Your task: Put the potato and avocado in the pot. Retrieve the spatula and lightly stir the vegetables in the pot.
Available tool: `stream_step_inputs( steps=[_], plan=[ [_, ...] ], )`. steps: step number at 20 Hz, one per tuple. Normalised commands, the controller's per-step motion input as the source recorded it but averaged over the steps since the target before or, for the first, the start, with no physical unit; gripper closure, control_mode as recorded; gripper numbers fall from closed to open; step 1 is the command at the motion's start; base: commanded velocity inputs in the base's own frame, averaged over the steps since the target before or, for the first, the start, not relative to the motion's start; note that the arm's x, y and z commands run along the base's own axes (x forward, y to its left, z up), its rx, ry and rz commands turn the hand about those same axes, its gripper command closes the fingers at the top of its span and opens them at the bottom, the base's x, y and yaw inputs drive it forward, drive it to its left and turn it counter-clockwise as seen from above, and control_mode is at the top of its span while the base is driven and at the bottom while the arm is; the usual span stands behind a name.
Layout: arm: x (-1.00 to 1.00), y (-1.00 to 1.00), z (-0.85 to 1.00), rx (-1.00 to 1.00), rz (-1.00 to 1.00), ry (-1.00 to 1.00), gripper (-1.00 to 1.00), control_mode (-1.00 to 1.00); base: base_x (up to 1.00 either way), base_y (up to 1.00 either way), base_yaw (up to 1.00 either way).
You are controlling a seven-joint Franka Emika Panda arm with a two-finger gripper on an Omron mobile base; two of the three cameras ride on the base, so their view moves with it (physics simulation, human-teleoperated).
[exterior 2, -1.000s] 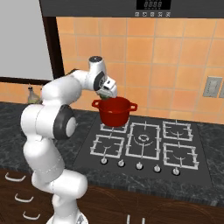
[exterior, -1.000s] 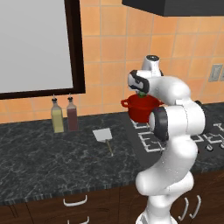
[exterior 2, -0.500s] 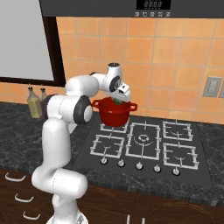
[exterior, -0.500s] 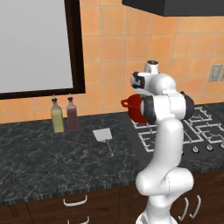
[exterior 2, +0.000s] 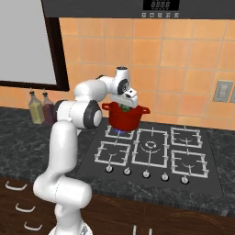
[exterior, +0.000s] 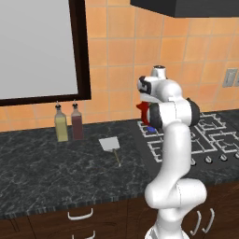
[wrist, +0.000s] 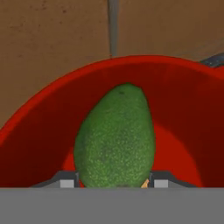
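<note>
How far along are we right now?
Done: cannot tell whether a potato is in the pot. In hand: the gripper holds the avocado over the pot's opening, not yet released. Left: the spatula lies untouched on the counter; stirring remains.

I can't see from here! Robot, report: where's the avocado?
Gripper shut on avocado, over the pot. Spatula on the counter, untouched. Nothing in the way.
</note>
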Motion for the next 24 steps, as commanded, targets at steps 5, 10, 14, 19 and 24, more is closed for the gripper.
stream_step_inputs(
  steps=[5, 10, 14, 19, 24],
  plan=[
    [-0.44, 0.00, -0.16, 0.03, 0.00, 0.00, 1.00, -1.00, 0.00, 0.00, 0.00],
    [-0.27, 0.01, -0.30, 0.02, 0.00, 0.00, 1.00, -1.00, 0.00, 0.00, 0.00],
    [-0.24, 0.01, -0.16, 0.02, 0.00, -0.06, 1.00, -1.00, 0.00, 0.00, 0.00],
    [-0.23, 0.08, -0.15, 0.00, 0.00, -0.05, 1.00, -1.00, 0.00, 0.00, 0.00],
    [-0.20, 0.03, -0.01, 0.00, 0.00, -0.04, -1.00, -1.00, 0.00, 0.00, 0.00]
  ],
)
